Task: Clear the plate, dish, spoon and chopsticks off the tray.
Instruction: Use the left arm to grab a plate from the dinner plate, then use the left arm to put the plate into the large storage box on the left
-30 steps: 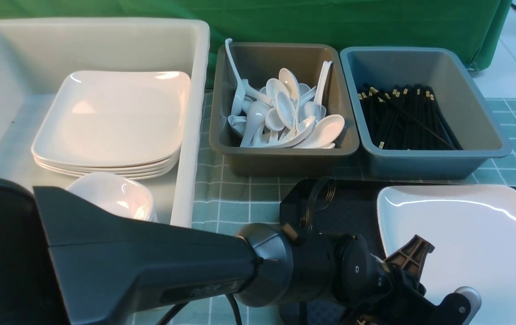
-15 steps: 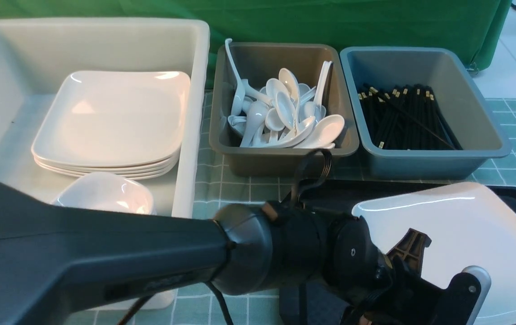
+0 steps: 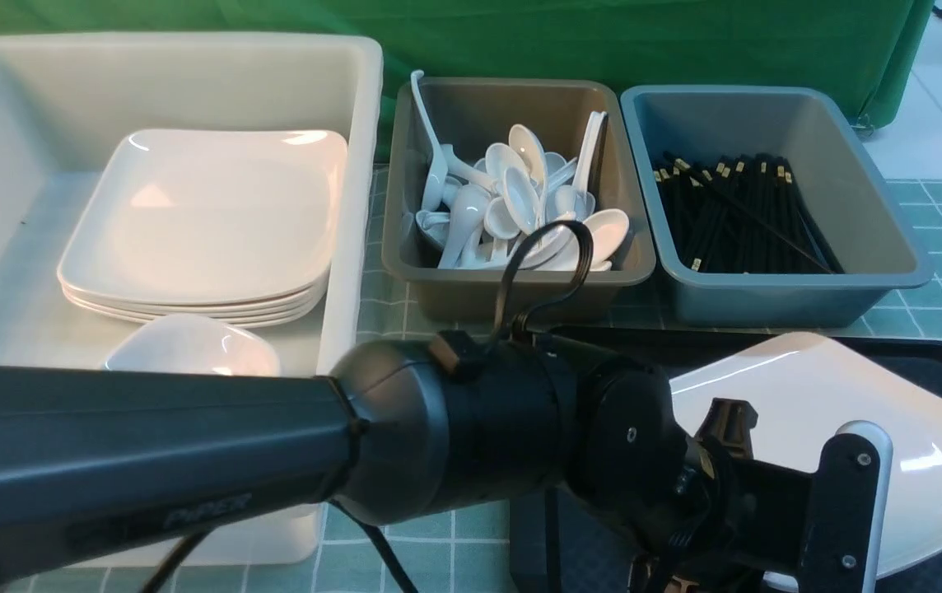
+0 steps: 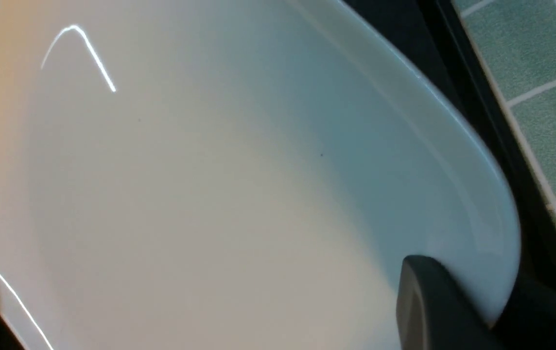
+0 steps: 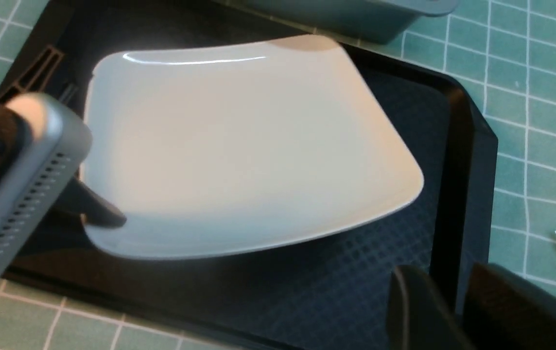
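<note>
One tray (image 5: 470,194) anchors the scene; the plate (image 5: 249,146) has just turned and tipped above it, so its removal looks under way. Left jaws (image 4: 472,304) are closed on the plate's edge over the tray; right jaws (image 5: 458,301), near the tray's rim, stand partly open, holding nothing.

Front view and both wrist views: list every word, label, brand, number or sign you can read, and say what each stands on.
"PiPER": on the left arm's dark forearm; faint, so the reading is likely rather than certain.
Left of that, on the same forearm: a darker patch, its marking too dim to read.
Both wrist views: none legible.
</note>
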Robot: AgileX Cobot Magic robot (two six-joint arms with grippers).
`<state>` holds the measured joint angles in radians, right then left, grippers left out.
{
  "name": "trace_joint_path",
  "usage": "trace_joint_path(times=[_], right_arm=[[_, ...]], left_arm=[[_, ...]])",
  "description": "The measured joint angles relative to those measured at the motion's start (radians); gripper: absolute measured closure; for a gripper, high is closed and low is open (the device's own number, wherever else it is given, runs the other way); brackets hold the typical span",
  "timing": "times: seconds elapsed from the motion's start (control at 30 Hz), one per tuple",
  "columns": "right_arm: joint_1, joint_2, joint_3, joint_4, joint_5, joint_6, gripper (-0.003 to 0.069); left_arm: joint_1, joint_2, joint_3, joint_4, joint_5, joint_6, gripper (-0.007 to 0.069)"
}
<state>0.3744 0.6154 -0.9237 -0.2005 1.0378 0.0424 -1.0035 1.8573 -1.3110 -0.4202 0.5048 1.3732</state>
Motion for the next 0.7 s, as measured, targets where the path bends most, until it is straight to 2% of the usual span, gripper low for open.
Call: trace_joint_path(times=[0.3,0.7], right_arm=[[0.000,0.000,0.000,0.000,-0.080,0.002,0.0463],[0.000,0.000,0.000,0.000,-0.121,0.004,0.0463]], left_arm=[[0.000,-0.159,0.001,0.001,0.065,-0.102,0.0602],[0.000,-0.302,0.004,0.009,0.100,-0.184,0.0598]])
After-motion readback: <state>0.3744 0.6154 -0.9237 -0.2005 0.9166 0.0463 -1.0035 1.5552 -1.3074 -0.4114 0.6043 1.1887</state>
